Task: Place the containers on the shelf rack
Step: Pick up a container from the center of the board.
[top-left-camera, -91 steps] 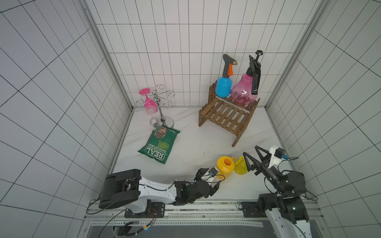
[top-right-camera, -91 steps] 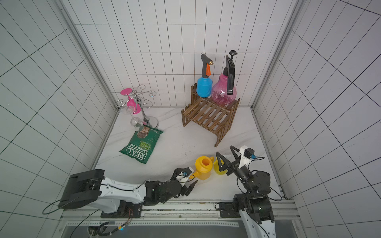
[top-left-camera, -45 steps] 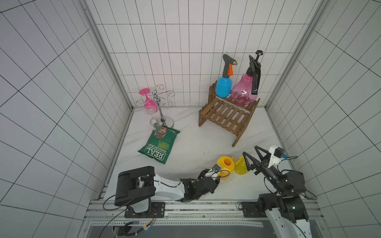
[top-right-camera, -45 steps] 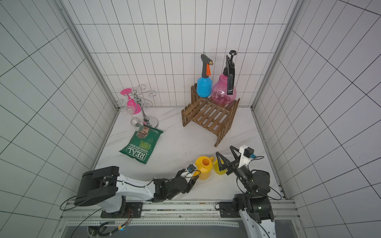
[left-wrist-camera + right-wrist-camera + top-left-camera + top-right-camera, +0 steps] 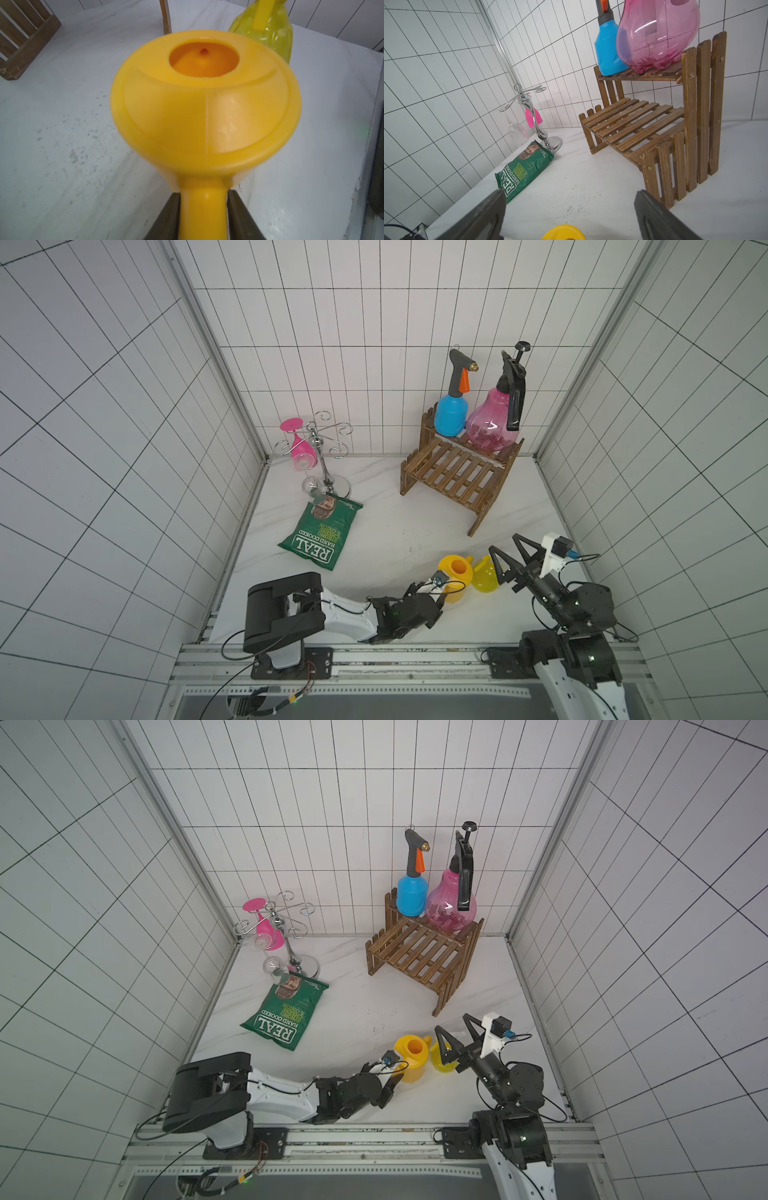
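marble-white tabletop (image 5: 395, 531), scuffed, boxed in by white tiled walls (image 5: 332, 344). at its front the left gripper (image 5: 203, 194) seems clamped on the handle of the yellow plastic watering can (image 5: 205, 108). the right gripper (image 5: 504, 542) gapes over a small translucent yellow sprayer (image 5: 486, 578). a blue plastic sprayer (image 5: 451, 416) and a translucent pink sprayer (image 5: 490, 429) top the brown slatted wooden rack (image 5: 457, 477).

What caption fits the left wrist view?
Left gripper grips the yellow watering can by its handle, small yellow sprayer beyond.

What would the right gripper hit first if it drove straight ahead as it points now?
Likely the lower tier of the shelf rack: the open right gripper points across bare table toward it. Depth is unclear; it could meet the table first.
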You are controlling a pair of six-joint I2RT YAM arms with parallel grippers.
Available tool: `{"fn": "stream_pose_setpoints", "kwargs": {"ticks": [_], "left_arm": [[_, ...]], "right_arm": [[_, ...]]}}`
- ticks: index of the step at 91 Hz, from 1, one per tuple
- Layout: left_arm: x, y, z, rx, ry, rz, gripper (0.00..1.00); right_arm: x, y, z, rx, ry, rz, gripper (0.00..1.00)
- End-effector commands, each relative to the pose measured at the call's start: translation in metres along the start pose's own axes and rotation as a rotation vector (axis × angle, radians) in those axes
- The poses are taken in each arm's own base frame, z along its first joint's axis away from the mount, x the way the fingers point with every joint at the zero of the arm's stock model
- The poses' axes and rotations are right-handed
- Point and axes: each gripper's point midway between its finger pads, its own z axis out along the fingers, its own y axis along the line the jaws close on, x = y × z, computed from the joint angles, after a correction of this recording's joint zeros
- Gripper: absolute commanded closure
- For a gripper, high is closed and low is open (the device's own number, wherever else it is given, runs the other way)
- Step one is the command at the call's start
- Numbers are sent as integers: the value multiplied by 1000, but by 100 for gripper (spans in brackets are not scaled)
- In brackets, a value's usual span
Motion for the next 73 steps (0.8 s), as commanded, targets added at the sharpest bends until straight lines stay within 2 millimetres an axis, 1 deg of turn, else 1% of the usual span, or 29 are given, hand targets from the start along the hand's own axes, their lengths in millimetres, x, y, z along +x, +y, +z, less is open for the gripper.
{"fn": "stream_pose_setpoints", "kwargs": {"ticks": [1, 12, 23, 28, 34, 42, 43, 50, 55, 64, 68, 73], "left_arm": [[-8, -7, 5, 34, -16, -10, 72], [-12, -6, 1, 39, -28, -8, 85], [-18, 3, -10, 49, -62, -37, 97], [-20, 13, -17, 42, -75, -59, 100], [-27, 26, -26, 36, -100, -84, 100], [-23, 46, -39, 11, -97, -95, 100], [-26, 48, -42, 9, -104, -97, 100], [-22, 62, -57, -9, -107, -68, 100], [-26, 70, -72, -20, -142, -53, 100], [-32, 74, -104, 39, -237, -34, 100], [-40, 78, -119, 69, -292, -57, 100], [-45, 84, -136, 112, -340, -87, 100]], "right_arm": [[3, -1, 2, -2, 4, 7, 1], [3, -1, 2, -1, 5, 8, 1], [4, -1, 2, -2, 7, 8, 1], [4, -1, 3, -3, 7, 8, 1], [5, -1, 4, -5, 13, 11, 1], [6, -1, 5, -13, 17, 15, 1], [6, -1, 5, -14, 18, 15, 1], [8, 1, 8, -30, 30, 22, 1], [11, 2, 12, -54, 41, 32, 1], [15, 15, 22, -166, 59, 54, 1], [18, 22, 27, -227, 75, 66, 1], [19, 33, 32, -309, 92, 78, 1]]}}
